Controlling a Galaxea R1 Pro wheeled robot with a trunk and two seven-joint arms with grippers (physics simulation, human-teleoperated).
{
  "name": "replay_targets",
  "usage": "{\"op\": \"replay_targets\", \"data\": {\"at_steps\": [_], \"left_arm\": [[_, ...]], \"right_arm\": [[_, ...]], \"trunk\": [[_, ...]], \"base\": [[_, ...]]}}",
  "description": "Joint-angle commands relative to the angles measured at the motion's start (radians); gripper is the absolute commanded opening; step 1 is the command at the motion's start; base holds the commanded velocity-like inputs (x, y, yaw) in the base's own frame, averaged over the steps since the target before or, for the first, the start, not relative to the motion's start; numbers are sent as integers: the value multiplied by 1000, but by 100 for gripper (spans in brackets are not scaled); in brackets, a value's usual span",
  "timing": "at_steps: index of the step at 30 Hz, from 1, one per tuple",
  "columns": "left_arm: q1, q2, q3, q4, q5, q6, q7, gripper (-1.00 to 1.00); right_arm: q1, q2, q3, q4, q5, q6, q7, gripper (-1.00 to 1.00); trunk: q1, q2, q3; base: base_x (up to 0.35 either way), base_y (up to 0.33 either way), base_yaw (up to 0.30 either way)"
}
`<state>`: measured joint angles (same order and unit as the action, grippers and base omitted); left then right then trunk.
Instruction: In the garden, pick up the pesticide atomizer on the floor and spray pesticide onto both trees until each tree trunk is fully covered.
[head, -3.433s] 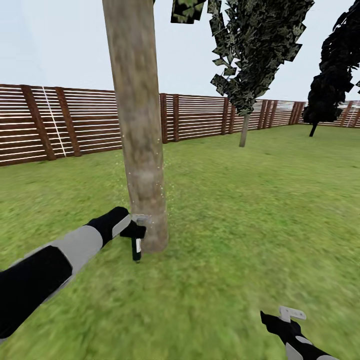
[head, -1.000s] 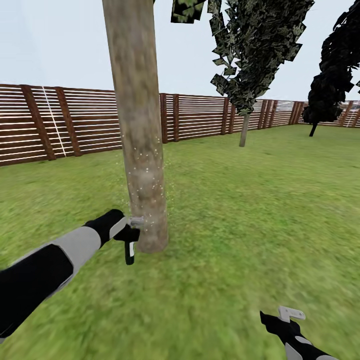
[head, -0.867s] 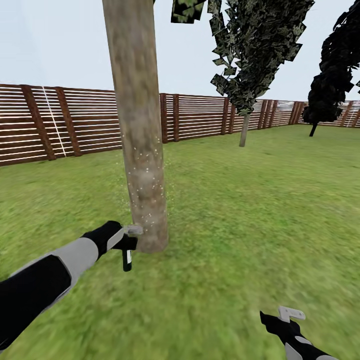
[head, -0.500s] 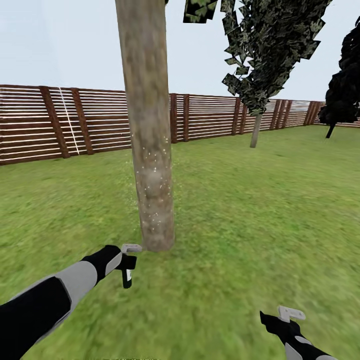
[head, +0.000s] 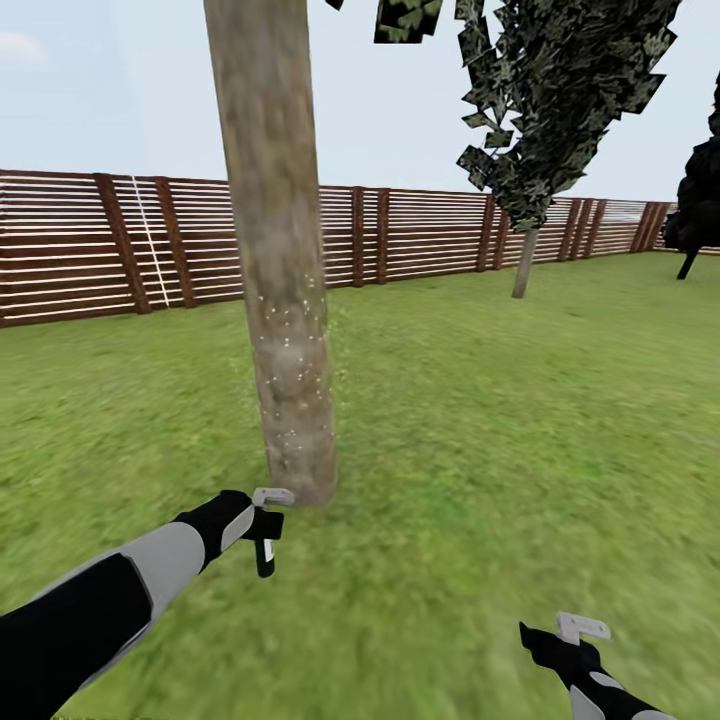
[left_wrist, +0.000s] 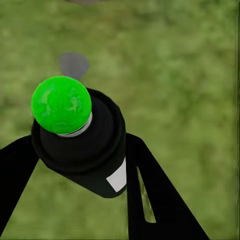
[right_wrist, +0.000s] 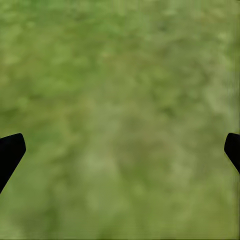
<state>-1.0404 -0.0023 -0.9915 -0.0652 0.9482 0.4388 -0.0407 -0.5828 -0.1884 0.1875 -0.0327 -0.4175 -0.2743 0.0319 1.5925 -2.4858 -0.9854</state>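
- Head view: I see bright, even daylight under a pale sky (head: 120, 90); no direct glare, no clear light direction.
- No cast shadows on the grass (head: 480, 400); the tree trunk (head: 275, 250) is shaded only softly.
- Fence (head: 420, 235) slats render sharp; near grass smears towards the bottom edge.
- Left wrist view: the atomizer (left_wrist: 80, 140) is crisp, its green cap saturated and flat-lit; lawn behind is blurred.
- Right wrist view: I see only soft, mottled green texture, without detail.
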Motion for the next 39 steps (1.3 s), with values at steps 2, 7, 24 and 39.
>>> {"op": "replay_targets", "data": {"at_steps": [2, 7, 24, 39], "left_arm": [[-1, -11, -7, 1, 0, 3, -4, -100], [-1, -18, -7, 1, 0, 3, -4, -100], [-1, -37, -7, 2, 0, 5, -2, -100], [-2, -36, 0, 13, 1, 13, 8, -100]], "right_arm": [[0, 0, 8, 1, -10, -3, 3, 100], [0, 0, 7, 1, -10, -2, 3, 100], [0, 0, 7, 1, -10, -2, 3, 100], [-6, -12, -4, 12, -22, -13, 15, 100]], "trunk": [[0, 0, -1], [0, 0, -1], [0, 0, -1], [0, 0, -1]], "base": [[111, -315, 241], [88, -317, 247], [-123, -249, 83], [-163, -2, 0]]}}
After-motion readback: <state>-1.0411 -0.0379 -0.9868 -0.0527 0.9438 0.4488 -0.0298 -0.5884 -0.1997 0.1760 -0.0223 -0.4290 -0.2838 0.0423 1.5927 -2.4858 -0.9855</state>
